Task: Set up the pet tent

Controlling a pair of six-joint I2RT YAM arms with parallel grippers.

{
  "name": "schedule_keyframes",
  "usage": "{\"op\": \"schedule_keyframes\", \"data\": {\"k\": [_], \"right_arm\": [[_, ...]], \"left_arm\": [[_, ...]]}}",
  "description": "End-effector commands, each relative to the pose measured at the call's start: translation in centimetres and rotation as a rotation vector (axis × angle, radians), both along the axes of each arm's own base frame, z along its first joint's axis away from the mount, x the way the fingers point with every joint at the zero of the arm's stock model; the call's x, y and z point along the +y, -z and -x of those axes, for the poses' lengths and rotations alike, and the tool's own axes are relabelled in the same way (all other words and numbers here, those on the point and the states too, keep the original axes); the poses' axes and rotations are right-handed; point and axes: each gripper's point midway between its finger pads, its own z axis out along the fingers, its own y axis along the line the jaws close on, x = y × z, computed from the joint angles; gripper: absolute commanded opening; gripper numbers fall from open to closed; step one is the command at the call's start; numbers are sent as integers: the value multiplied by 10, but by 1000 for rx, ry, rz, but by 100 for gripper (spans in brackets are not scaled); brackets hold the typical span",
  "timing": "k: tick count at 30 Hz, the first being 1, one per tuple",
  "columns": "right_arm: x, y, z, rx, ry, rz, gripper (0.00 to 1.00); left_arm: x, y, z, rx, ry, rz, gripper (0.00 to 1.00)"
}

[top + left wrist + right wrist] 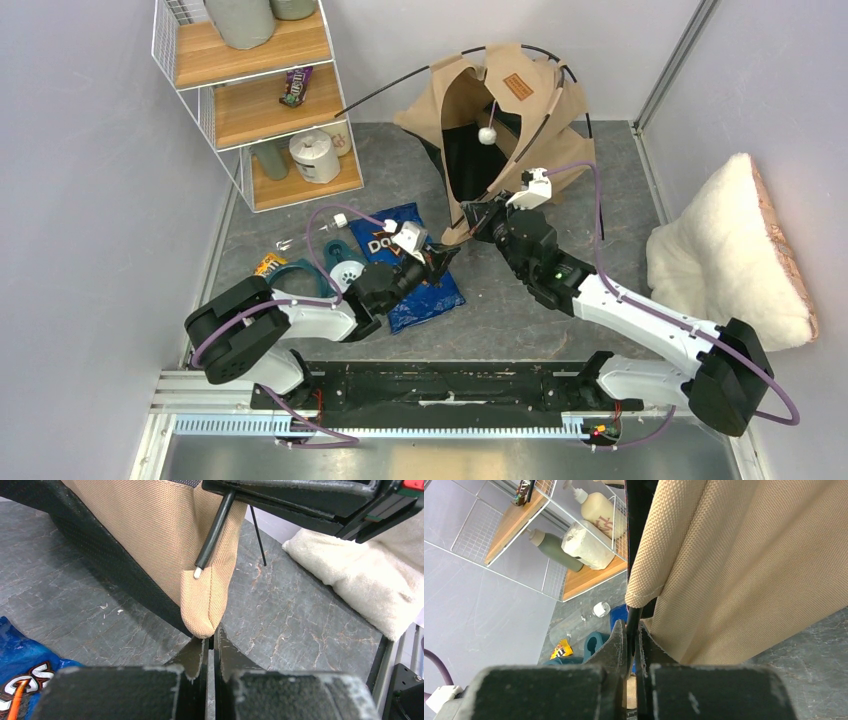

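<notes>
1. Left claw (210, 639) — closed, pinching the tent's (150, 525) tan corner pocket (202, 605).
2. Right claw (633, 630) — clamped on a black pole (215, 530), its white tip close against that pocket.
3. The tent sags at the table's (520, 310) far edge, near the middle.

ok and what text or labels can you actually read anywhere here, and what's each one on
"DO": on the blue chip bag; the rest of the word is covered.
Brown patch label on the pet tent: printed, too small to read.
Brown candy packet on the shelf: too small to read.
Yellow packet: too small to read.
Pump bottle: reddish lettering, blurred.
</notes>
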Motion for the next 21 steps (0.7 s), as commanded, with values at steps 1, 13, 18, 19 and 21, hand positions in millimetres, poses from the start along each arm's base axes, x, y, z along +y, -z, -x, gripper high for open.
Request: {"op": "schedule_keyframes", "data": {"k": [1, 13, 18, 19, 21], "right_arm": [[-71, -99, -34, -221, 385, -184, 0], [-66, -92, -36, -209, 364, -125, 0], [-67, -87, -31, -194, 341, -98, 0], [-68, -86, -31, -192, 344, -92, 0], [-69, -84, -31, -188, 348, -85, 0]], "left_arm": [[14, 82, 26, 107, 48, -257, 2], [15, 86, 26, 114, 26, -257, 2], [15, 84, 24, 111, 17, -254, 2], [15, 84, 24, 111, 16, -256, 2], [15, 85, 24, 110, 15, -259, 2]]}}
